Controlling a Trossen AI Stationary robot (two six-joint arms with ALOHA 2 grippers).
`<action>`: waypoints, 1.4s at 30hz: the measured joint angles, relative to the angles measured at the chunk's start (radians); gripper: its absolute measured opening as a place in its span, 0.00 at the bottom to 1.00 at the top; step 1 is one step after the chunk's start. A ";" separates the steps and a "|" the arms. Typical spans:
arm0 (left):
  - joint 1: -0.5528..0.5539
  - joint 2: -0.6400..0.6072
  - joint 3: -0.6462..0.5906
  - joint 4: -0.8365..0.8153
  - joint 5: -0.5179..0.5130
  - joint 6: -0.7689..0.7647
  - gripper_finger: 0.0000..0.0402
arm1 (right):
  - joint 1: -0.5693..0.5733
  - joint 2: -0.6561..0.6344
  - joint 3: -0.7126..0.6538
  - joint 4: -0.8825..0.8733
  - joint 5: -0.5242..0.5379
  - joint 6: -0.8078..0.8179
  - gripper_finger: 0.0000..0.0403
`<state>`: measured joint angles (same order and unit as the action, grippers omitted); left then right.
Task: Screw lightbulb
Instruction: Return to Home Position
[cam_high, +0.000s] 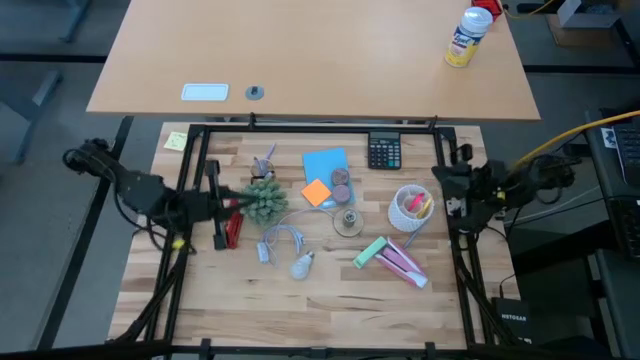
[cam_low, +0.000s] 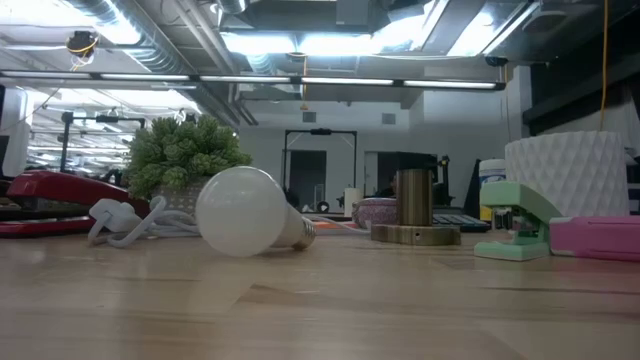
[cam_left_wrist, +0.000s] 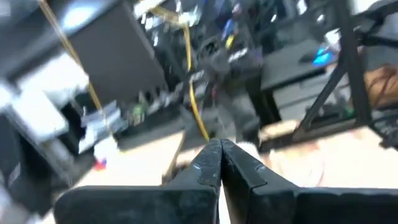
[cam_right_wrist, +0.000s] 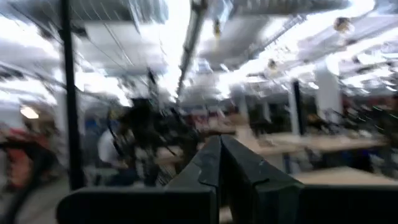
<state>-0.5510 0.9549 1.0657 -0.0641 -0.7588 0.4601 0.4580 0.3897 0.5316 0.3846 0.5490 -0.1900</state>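
High view: the lightbulb (cam_high: 302, 264) lies on its side on the bench (cam_high: 300, 312), towards the near middle. It is just beside the end of the white cord (cam_high: 281, 239) and apart from the brass socket (cam_high: 347, 222). The left arm sits at the bench's left edge by the red stapler (cam_high: 232, 230) and the small green plant (cam_high: 265, 200). The right arm waits at the right edge, near the cup of pens (cam_high: 411, 207). From up here we can make out the left arm's fingers, but we cannot make out the right's.

Low view: the frosted globe fills the foreground, resting on the wood, with its metal screw base pointing right and plainly seen beside the glass. We judge the lightbulb light, thin-walled and breakable, smooth enough to slip and round enough to roll at a nudge. A gentle hold around the globe's widest part looks best, leaving the threads free for the socket. No gripper shows at this height.

Left wrist view: the left gripper (cam_left_wrist: 219, 149) has its fingers clenched together on nothing. The room beyond is smeared, and we see no lightbulb.

Right wrist view: the right gripper (cam_right_wrist: 219, 144) likewise has its fingers pressed tight and empty. The hall behind is a blur, and no task thing is in sight.
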 joint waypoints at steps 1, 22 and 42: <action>0.025 -0.021 0.000 -0.065 0.001 -0.054 0.00 | 0.000 -0.044 0.000 -0.074 0.022 0.003 0.04; 0.452 -0.442 -0.743 0.176 0.455 -0.518 0.00 | 0.000 -0.387 -0.375 -0.435 0.088 0.399 0.04; 0.462 -0.504 -1.056 0.381 0.475 -0.645 0.00 | 0.000 -0.372 -0.521 -0.303 0.094 0.447 0.04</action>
<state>-0.0895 0.4507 0.0101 0.3168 -0.2840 -0.1844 0.4576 0.0172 0.0109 0.0814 0.6434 0.2565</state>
